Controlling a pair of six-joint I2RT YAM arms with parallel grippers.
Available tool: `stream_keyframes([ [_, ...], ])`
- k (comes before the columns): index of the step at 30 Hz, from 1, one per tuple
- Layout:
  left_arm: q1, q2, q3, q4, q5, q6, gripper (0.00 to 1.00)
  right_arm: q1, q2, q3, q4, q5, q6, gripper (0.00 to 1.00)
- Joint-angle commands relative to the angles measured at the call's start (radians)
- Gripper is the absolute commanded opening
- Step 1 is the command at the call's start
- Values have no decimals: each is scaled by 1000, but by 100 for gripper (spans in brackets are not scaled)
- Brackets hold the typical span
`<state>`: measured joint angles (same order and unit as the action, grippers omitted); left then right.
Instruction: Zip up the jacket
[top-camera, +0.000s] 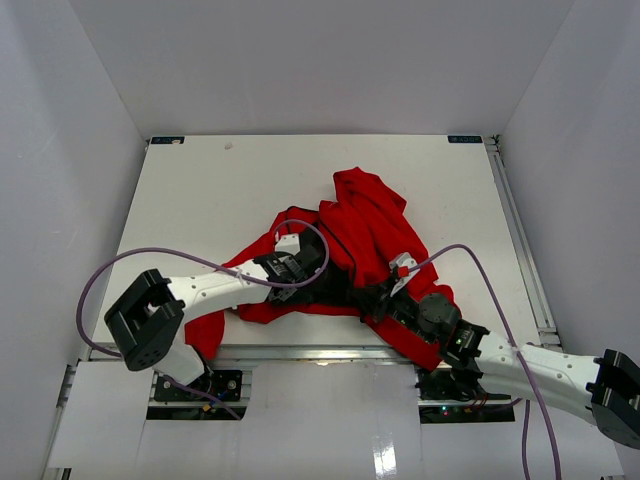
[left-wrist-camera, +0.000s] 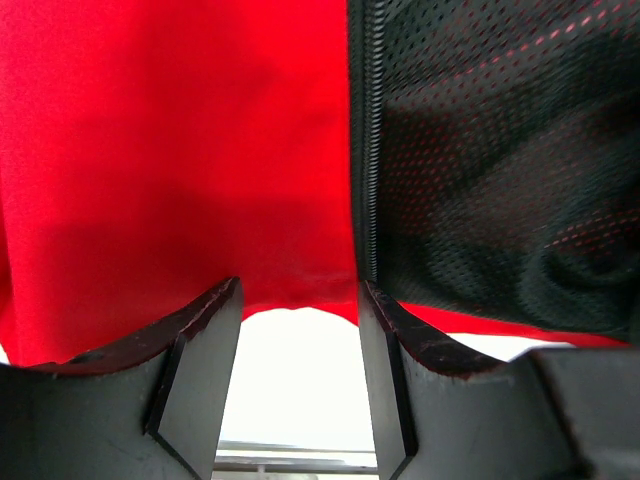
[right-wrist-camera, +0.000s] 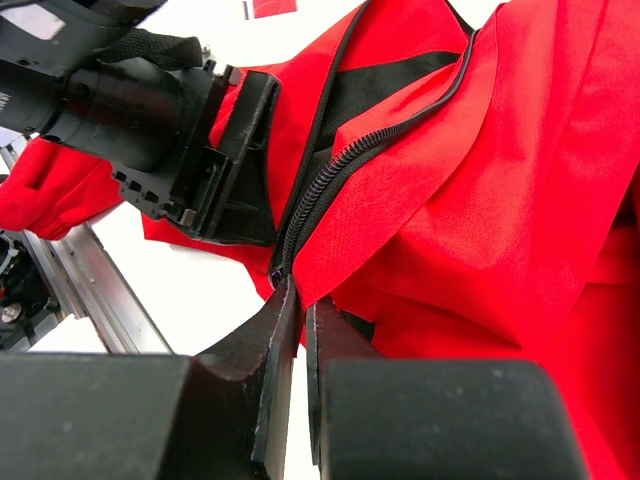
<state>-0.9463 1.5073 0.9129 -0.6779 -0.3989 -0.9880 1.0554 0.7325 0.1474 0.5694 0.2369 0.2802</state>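
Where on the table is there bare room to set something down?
Free: the table far-left, between the jacket and the back and left edges; a narrower strip between jacket and right rail. Crowded: near-centre, where left gripper and right gripper meet the jacket.

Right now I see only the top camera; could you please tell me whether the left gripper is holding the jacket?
Observer: No. The left gripper is open, with the hem of the jacket at its fingertips, unpinched.
Operator: And the right gripper, please?
Observer: The right gripper is shut on the jacket's bottom edge, at the foot of the zipper.
Operator: Is the zipper done up at all?
Observer: Not that I can see; the black mesh lining lies exposed beside bare teeth.
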Motion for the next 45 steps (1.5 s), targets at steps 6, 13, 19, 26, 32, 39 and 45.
stream_keyframes([
  [6,-5,79,49,-28,-21,-89,60,4,-34,-4,21,26,-10,8],
  [13,-5,127,39,-40,-36,-118,56,3,-35,-9,25,31,-9,8],
  [19,-5,111,16,-25,-44,-123,44,3,-33,-8,26,27,-10,8],
  [26,-5,67,-4,-26,-47,-117,20,3,-34,-2,23,27,-11,8],
  [32,-4,39,4,-58,-60,-113,27,5,-24,6,23,27,-13,8],
  [39,-3,51,12,-77,-64,-109,33,3,-21,11,21,25,-13,8],
  [45,-3,46,18,-77,-66,-103,28,5,-13,11,21,25,-13,8],
])
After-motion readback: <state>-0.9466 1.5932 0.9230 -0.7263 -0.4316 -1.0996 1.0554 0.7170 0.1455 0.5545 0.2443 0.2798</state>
